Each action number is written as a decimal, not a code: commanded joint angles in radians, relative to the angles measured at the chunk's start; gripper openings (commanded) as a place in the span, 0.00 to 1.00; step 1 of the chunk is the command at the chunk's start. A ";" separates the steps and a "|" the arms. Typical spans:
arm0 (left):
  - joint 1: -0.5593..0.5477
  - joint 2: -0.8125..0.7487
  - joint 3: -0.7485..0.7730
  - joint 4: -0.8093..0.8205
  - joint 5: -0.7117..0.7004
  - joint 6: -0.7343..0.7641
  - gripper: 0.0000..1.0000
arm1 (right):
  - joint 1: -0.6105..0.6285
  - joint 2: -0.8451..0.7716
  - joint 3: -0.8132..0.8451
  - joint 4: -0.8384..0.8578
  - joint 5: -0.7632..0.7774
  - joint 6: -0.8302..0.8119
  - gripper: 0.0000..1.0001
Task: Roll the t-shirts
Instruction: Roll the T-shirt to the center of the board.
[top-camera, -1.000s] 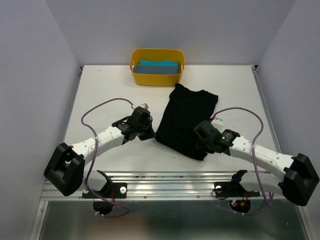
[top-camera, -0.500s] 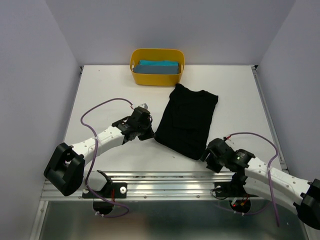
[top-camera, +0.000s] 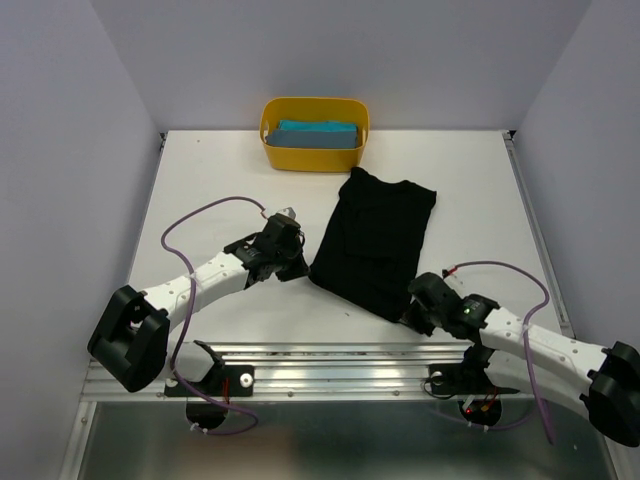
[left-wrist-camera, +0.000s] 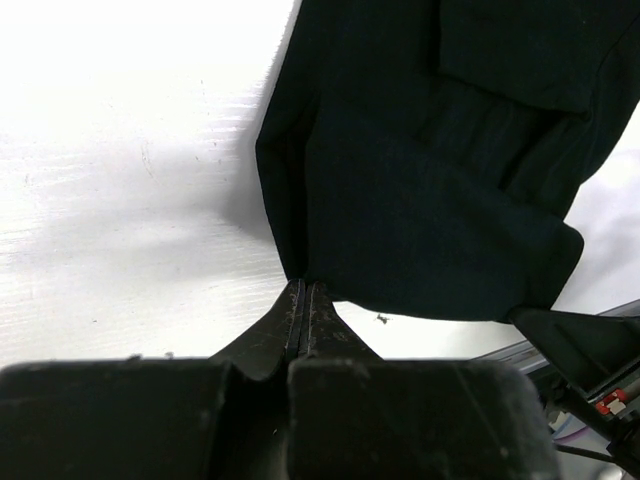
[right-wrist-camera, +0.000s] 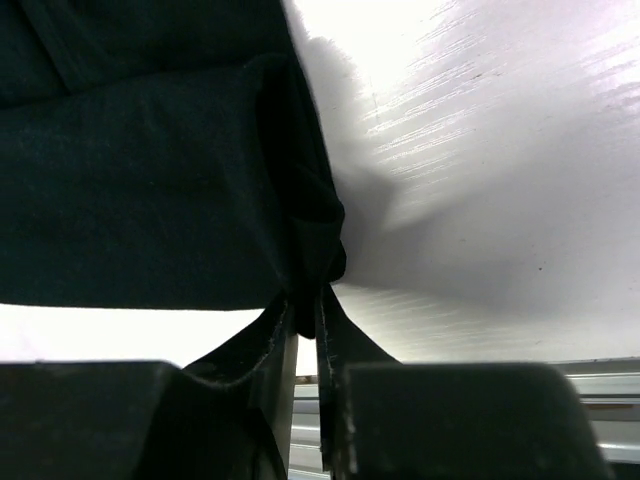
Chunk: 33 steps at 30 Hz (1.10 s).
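Note:
The black t-shirt (top-camera: 375, 240) lies folded into a long strip on the white table, running from mid-table toward the near edge. My left gripper (top-camera: 300, 268) is shut on its near-left corner; in the left wrist view the shirt (left-wrist-camera: 430, 180) comes to a point at the closed left gripper (left-wrist-camera: 303, 285). My right gripper (top-camera: 412, 312) is at the near-right corner. In the right wrist view the right gripper (right-wrist-camera: 305, 295) is shut on a bunched fold of the shirt (right-wrist-camera: 140, 180). The teal-blue t-shirt (top-camera: 317, 133) lies folded in the yellow tub.
The yellow tub (top-camera: 312, 158) stands at the back of the table, just beyond the black shirt's far end. A metal rail (top-camera: 320, 365) runs along the near edge. Purple cables (top-camera: 200, 215) loop over both arms.
The right arm drew back off the shirt toward the near edge, then came in at the shirt's near-right corner and closed on it. The left arm has not moved.

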 joint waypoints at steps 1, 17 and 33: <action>0.011 -0.022 0.019 -0.003 -0.005 0.001 0.00 | -0.002 -0.037 0.028 0.005 0.068 0.002 0.09; 0.086 0.083 0.108 0.014 0.031 0.049 0.00 | -0.002 -0.009 0.151 -0.138 0.170 -0.055 0.01; 0.103 0.212 0.257 0.028 0.017 0.084 0.00 | -0.040 0.058 0.238 -0.154 0.193 -0.129 0.01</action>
